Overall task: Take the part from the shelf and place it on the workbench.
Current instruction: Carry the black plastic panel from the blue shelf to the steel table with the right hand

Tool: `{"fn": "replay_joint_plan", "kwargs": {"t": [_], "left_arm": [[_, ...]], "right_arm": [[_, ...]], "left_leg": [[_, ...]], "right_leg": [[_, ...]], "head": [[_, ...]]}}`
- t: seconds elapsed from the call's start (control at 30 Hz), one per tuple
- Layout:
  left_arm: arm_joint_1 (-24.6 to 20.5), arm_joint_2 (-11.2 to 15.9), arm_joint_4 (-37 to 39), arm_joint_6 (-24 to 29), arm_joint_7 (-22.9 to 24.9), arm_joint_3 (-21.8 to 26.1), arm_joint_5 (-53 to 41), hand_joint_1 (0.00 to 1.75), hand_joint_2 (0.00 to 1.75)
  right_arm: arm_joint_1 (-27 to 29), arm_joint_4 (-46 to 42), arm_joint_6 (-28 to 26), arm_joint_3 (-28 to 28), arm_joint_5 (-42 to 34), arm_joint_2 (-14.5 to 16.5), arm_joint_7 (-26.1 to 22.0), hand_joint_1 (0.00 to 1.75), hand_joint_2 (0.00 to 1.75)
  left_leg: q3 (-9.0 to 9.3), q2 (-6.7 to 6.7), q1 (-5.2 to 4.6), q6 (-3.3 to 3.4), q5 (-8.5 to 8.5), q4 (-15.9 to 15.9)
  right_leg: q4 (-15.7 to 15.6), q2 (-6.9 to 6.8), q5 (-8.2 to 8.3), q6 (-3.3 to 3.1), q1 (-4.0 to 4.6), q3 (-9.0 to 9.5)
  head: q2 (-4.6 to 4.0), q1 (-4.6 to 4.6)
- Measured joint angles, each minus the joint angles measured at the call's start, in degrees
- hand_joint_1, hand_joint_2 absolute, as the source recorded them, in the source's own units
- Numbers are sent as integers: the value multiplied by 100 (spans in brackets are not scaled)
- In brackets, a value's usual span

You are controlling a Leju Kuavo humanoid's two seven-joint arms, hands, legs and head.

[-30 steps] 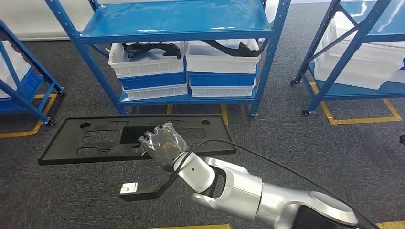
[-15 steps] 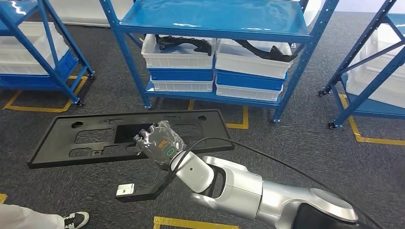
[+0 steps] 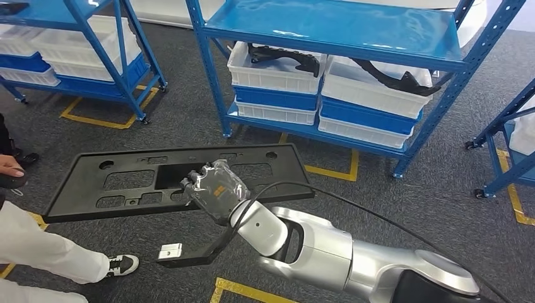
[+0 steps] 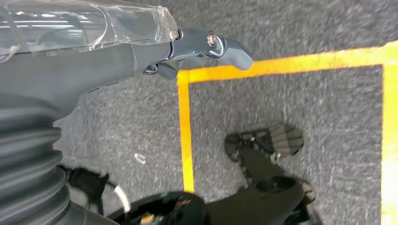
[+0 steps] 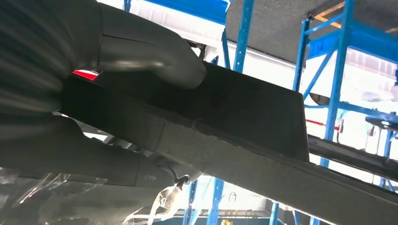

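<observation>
The part is a long flat black panel [image 3: 120,183] with several cut-outs, held level above the grey floor in the head view. My right hand [image 3: 216,189], wrapped in clear plastic, grips the panel at its near edge about the middle. The right wrist view looks along the underside of the panel [image 5: 244,108], with the thick grey thumb [image 5: 150,58] pressed on it. My left hand [image 4: 187,47] hangs over the carpet with its fingers stretched out and nothing in them.
A blue shelf [image 3: 328,31] stands ahead with white and blue bins [image 3: 277,76] holding black parts [image 3: 284,53]. A second blue shelf [image 3: 94,38] is at the far left. A person's leg [image 3: 44,249] and shoe [image 3: 123,265] are close on the left. Yellow tape [image 3: 252,293] marks the floor.
The whole view has swung: the shelf has slid to the right and a person has come in at the left. The panel stays in my right hand's grip.
</observation>
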Motion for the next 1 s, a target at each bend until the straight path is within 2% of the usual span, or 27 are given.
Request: {"fn": "replay_joint_plan", "kwargs": {"t": [0.03, 0.1, 0.13, 0.17, 0.2, 0.23, 0.27, 0.33, 0.37, 0.4, 0.47, 0.5, 0.53, 0.57, 0.6, 0.63, 0.67, 0.7, 0.73, 0.77, 0.83, 0.87, 0.9, 0.97, 1.0], "left_arm": [[9, 0, 0, -1, 0, -1, -5, 0, 175], [0, -4, 0, -2, 7, -1, -21, 0, 175], [-9, -4, 0, -2, 13, -1, -26, 0, 175], [-10, -4, 0, -2, 19, -1, -30, 0, 175], [-7, -4, 0, -2, 25, -1, -32, 0, 175], [-3, -4, 0, -2, 27, -2, -33, 0, 175], [-4, -3, 0, -2, 29, -2, -34, 0, 175], [-25, -2, 0, -1, 32, -1, -40, 0, 175], [-41, -1, 0, -1, 33, -1, -44, 0, 175], [-55, -1, 0, -1, 34, 0, -48, 0, 175], [-65, 1, 0, -1, 36, 1, -50, 0, 175], [-59, -1, 0, -1, 37, 1, -50, 0, 175], [-55, -2, 0, -1, 42, 0, -51, 0, 175], [-57, -3, 0, -1, 46, 0, -51, 0, 175], [-63, -5, 0, -2, 50, 0, -51, 0, 175], [-71, -6, 0, -4, 52, 0, -50, 0, 175], [-73, -7, 0, -10, 53, 1, -49, 0, 175], [-65, -8, 0, -19, 54, 1, -48, 0, 175], [-52, -9, 0, -31, 55, 1, -46, 0, 175], [-39, -9, 0, -43, 57, 1, -46, 0, 175], [-30, -13, 0, -59, 68, 1, -48, 0, 175], [-32, -14, 0, -63, 76, 1, -49, 0, 175], [-30, -15, 0, -66, 84, 1, -49, 0, 175], [-5, -3, 0, -68, 92, 0, -51, 0, 175], [15, 1, 0, -69, 93, -1, -52, 0, 175]], "right_arm": [[-7, -23, 1, -1, 3, 1, 3, 175, 175], [-15, -63, 12, -2, 10, -3, 15, 175, 175], [-14, -78, 24, -2, 16, -10, 25, 175, 175], [-10, -92, 40, -2, 22, -21, 33, 175, 175], [-6, -113, 56, -2, 32, -34, 41, 175, 175], [-3, -143, 72, -2, 44, -46, 55, 175, 175], [-5, -179, 84, -3, 53, -58, 67, 175, 175], [-19, -252, 102, -7, 69, -80, 88, 175, 175], [-26, -280, 107, -9, 74, -95, 92, 175, 175], [-29, -306, 112, -12, 79, -110, 94, 175, 175], [-34, -355, 122, -16, 87, -135, 96, 175, 175], [-41, -379, 126, -21, 93, -150, 97, 175, 175], [-52, -401, 129, -26, 101, -166, 97, 175, 175], [-63, -420, 132, -30, 108, -187, 97, 175, 175], [-69, -432, 135, -32, 112, -213, 97, 175, 175], [-67, -442, 140, -32, 115, -238, 97, 175, 175], [-59, -447, 146, -32, 114, -267, 97, 175, 175], [-52, -451, 151, -32, 114, -292, 96, 175, 175], [-49, -461, 155, -32, 113, -314, 96, 175, 175], [-51, -477, 156, -32, 113, -330, 96, 175, 175], [-60, -522, 157, -32, 114, -352, 96, 175, 175], [-63, -548, 160, -33, 114, -361, 96, 175, 175], [-65, -571, 163, -33, 115, -369, 97, 175, 175], [-73, -616, 169, -35, 120, -379, 102, 175, 175], [-80, -638, 173, -36, 123, -381, 105, 175, 175]], "left_leg": [[-73, 121, -2, -30, -93, 156], [-375, 421, 2, -98, -436, 831], [-564, 493, 17, -126, -605, 1241], [-710, 527, 28, -145, -705, 1553], [-768, 544, 36, -153, -710, 1673], [-698, 566, 40, -152, -604, 1539], [-513, 623, 36, -139, -418, 1179], [-70, 887, -20, -76, -87, 303], [53, 987, -57, -39, -10, 40], [90, 1033, -91, -8, 3, -72], [77, 913, -107, 52, 19, -102], [90, 848, -94, 82, 40, -133], [109, 788, -75, 126, 67, -164], [129, 724, -55, 164, 91, -192], [132, 653, -47, 188, 103, -199], [131, 575, -46, 208, 107, -196], [132, 486, -49, 212, 108, -194], [134, 398, -52, 212, 108, -190], [136, 312, -52, 210, 106, -182], [137, 232, -49, 203, 101, -168], [113, 84, -49, 162, 73, -108], [87, 21, -50, 133, 59, -79], [59, -35, -45, 100, 50, -61], [15, -118, -20, 40, 55, -57], [-7, -48, -19, 8, 37, -26]], "right_leg": [[-7, -62, 10, -28, -14, -1], [-12, -185, 12, -62, -18, -5], [-12, -253, 8, -69, -13, -8], [-11, -321, 4, -71, -10, -9], [-11, -384, 0, -72, -10, -10], [-11, -446, -4, -69, -10, -8], [-11, -505, -11, -61, -10, 0], [-13, -614, -29, -34, 5, 21], [-17, -660, -35, -12, 16, 29], [-21, -711, -42, 12, 26, 34], [-48, -811, -55, 73, 39, 54], [-28, -781, -88, 104, 36, 62], [72, -677, -166, 125, 35, 34], [304, -534, -304, 138, 32, -59], [664, -375, -481, 140, 23, -216], [1087, -283, -656, 138, 25, -420], [1436, -245, -762, 139, 27, -605], [1611, -231, -766, 140, 29, -714], [1536, -219, -647, 137, 29, -712], [1236, -184, -439, 131, 25, -601], [434, 38, -45, 119, -4, -267], [174, 132, 49, 111, -13, -158], [45, 189, 73, 94, -11, -107], [24, 101, 71, 36, 8, -106], [17, 46, 79, 3, 7, -104]], "head": [[0, -11], [-1, -36], [-1, -39], [-1, -40], [-1, -41], [-1, -42], [-1, -42], [-1, -42], [-1, -40], [-1, -38], [-1, -35], [-1, -32], [-1, -28], [-1, -23], [-1, -18], [-1, -15], [-1, -14], [-1, -14], [-1, -14], [-1, -14], [-1, -14], [-1, -15], [-1, -16], [0, -17], [-1, -18]]}}
